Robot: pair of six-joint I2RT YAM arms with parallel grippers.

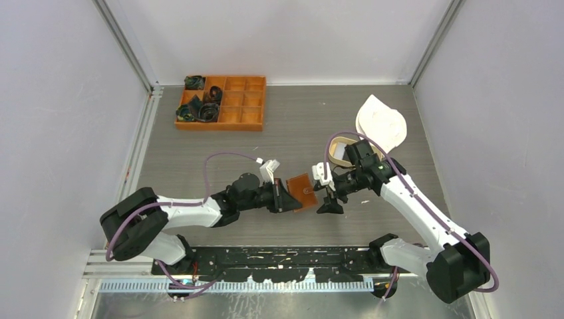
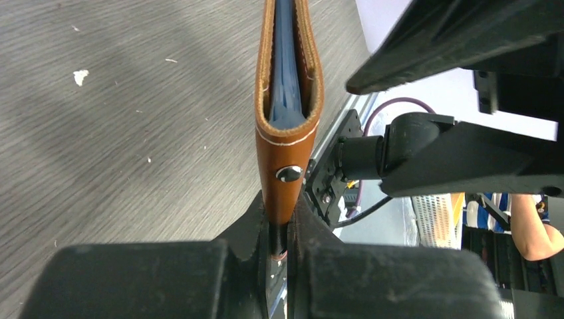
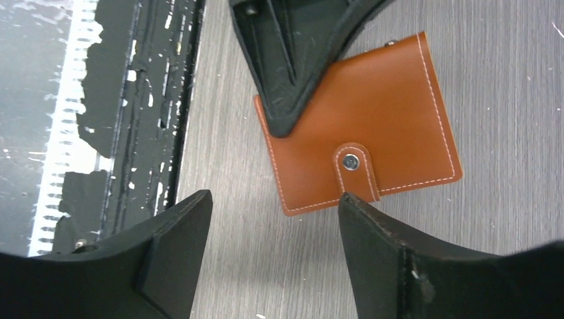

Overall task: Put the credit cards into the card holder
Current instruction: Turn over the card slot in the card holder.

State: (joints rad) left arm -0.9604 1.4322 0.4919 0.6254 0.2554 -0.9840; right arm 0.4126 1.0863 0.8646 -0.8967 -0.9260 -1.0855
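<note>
grey wood-grain table (image 1: pixel 279 126) lies under both pincers. left gripper (image 1: pixel 284 197) is clamped on the brown card holder (image 1: pixel 304 191), a blue credit card (image 2: pixel 286 73) tucked inside its fold. right gripper (image 1: pixel 328 201), jaws apart, hovers just beside the holder's opposite edge, near its stud (image 3: pixel 351 161).

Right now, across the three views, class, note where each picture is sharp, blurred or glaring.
Top external: even light, soft shadows on the table, no harsh glare. Left wrist: card holder sharp, left gripper beneath it a dark blur, far right washed out. Right wrist: card holder crisp, metal rail at left glaring white.
</note>
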